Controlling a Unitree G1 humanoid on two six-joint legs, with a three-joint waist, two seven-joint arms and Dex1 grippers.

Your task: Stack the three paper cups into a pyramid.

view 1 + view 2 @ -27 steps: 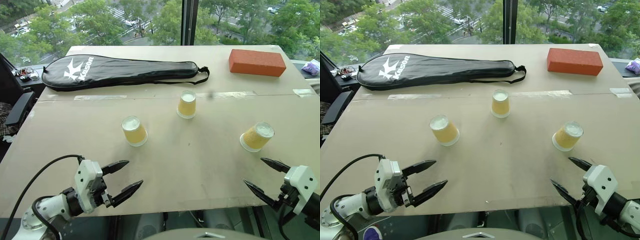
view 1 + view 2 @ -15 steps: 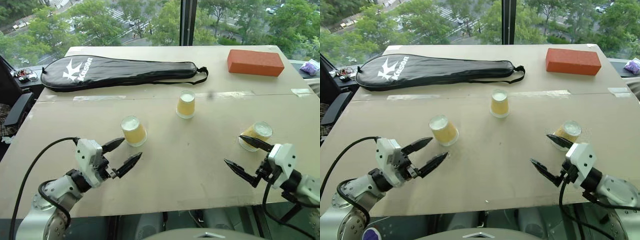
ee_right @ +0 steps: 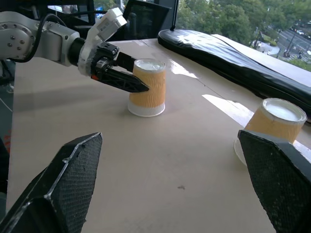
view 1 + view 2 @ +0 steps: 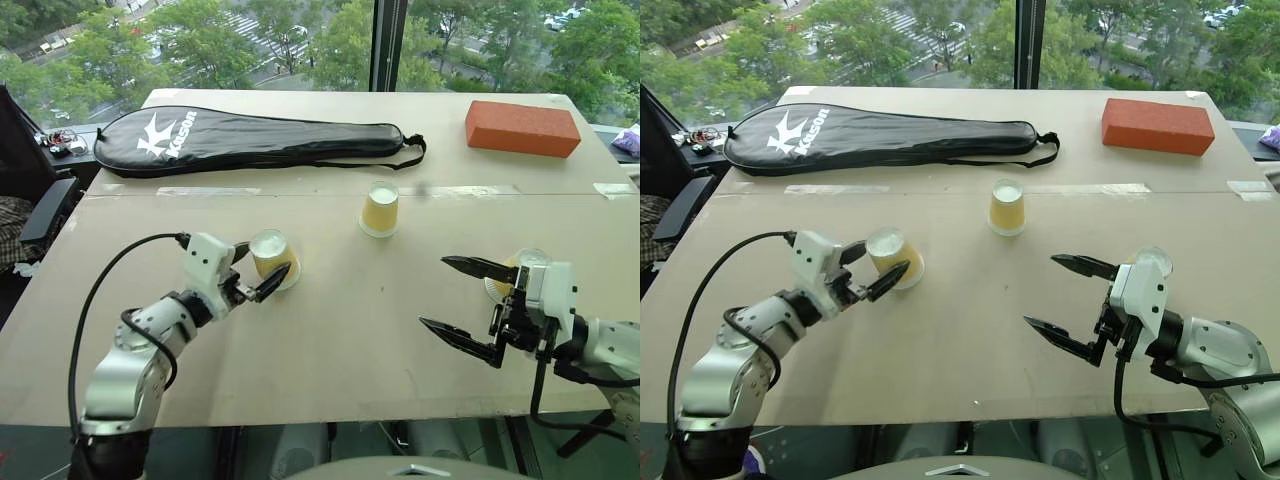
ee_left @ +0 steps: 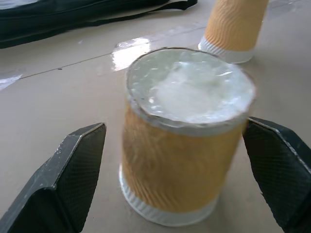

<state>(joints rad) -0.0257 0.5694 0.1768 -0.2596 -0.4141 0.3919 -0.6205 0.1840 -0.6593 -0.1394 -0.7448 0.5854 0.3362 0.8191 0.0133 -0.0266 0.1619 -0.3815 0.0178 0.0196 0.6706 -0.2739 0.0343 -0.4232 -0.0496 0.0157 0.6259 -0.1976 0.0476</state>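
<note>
Left wrist view: the left gripper brackets the nearest cup with jaws spread, nothing held; the cup looks light and crushable, so pinch mid-wall gently.

Right gripper, agape and empty, hangs beside another cup, well short of the brick.

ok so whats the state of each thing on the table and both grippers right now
left cup: upside down, unstacked, between the open fingers of the left gripper
middle cup: upside down, standing alone
right cup: unstacked, partly hidden behind the right gripper
left gripper: open around the left cup
right gripper: open, holding nothing
racket case: lying flat, closed
brick: lying flat
</note>
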